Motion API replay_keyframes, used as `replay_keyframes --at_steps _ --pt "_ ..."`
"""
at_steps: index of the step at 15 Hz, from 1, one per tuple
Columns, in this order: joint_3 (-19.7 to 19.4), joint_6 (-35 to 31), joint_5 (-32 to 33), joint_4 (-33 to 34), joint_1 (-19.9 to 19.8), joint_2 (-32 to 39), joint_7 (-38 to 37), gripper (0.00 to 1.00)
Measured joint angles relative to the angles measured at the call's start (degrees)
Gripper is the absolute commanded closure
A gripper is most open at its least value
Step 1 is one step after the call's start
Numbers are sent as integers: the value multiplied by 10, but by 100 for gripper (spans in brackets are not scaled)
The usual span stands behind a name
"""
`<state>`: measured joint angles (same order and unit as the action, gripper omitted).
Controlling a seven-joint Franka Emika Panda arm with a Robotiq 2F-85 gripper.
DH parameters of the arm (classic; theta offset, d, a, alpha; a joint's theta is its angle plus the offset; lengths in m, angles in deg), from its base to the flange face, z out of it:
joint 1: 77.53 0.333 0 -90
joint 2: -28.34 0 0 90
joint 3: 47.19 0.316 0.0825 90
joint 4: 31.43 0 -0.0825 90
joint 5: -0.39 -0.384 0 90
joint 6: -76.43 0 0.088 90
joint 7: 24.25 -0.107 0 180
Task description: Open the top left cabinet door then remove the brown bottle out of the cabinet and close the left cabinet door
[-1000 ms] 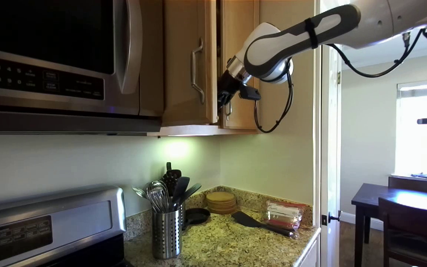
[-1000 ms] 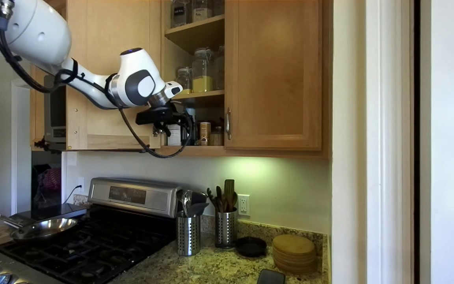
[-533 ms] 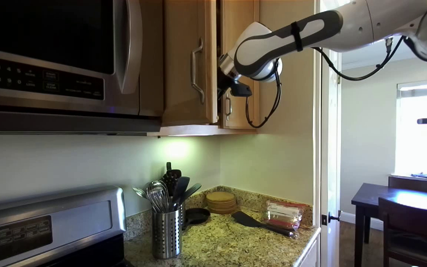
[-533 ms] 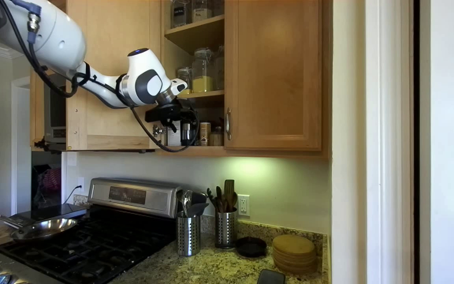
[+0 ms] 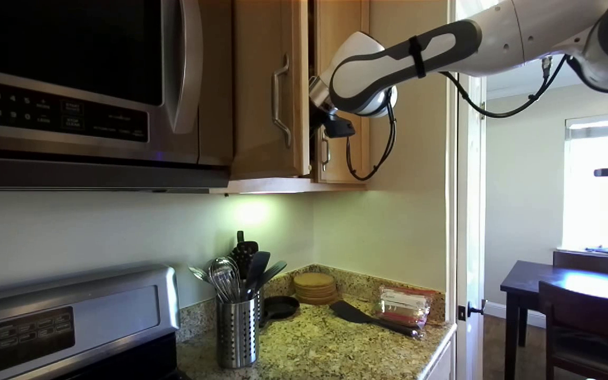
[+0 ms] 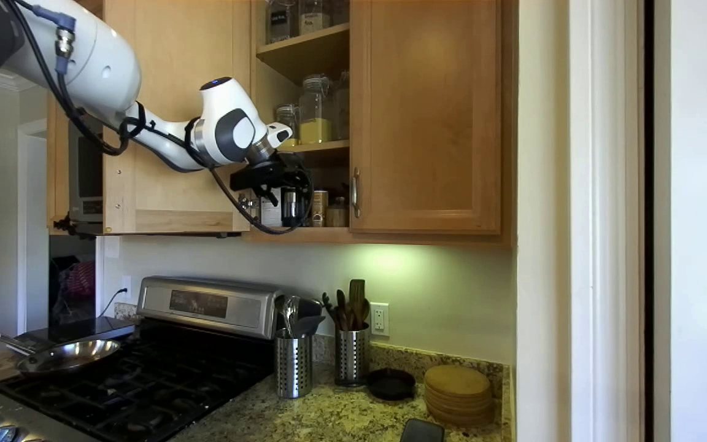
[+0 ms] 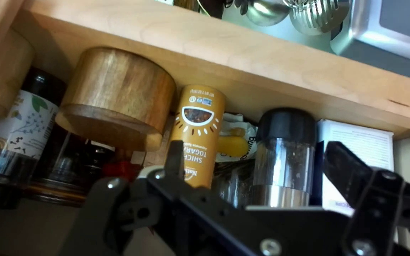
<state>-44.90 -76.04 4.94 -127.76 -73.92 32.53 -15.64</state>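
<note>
The top left cabinet door stands open; its inner face shows in an exterior view. The cabinet has its bottom shelf exposed. The brown bottle, an orange-brown printed cylinder, stands on that shelf; it also shows in the wrist view. My gripper is open and empty. Its left finger overlaps the brown bottle in the wrist view; contact cannot be told. A black-capped clear grinder lies between the fingers in view. In an exterior view, the gripper is at the opening; in another, the door partly hides it.
Right of the brown bottle stands a wooden container; left are the grinder and a white box. A middle shelf with jars is above the gripper. The shut right door borders the opening. Utensil holders stand below.
My arm has moved right in an exterior view, toward the cabinet interior, and the gripper has gone further behind the open door. The motion is smaller in the last half second. The door has not moved.
</note>
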Motion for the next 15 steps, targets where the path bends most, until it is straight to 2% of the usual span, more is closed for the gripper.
replay_keyframes --at_steps 5,15 --pt "-3 0 30 51 0 36 -2 0" --pt "-11 -1 37 139 0 112 -7 0"
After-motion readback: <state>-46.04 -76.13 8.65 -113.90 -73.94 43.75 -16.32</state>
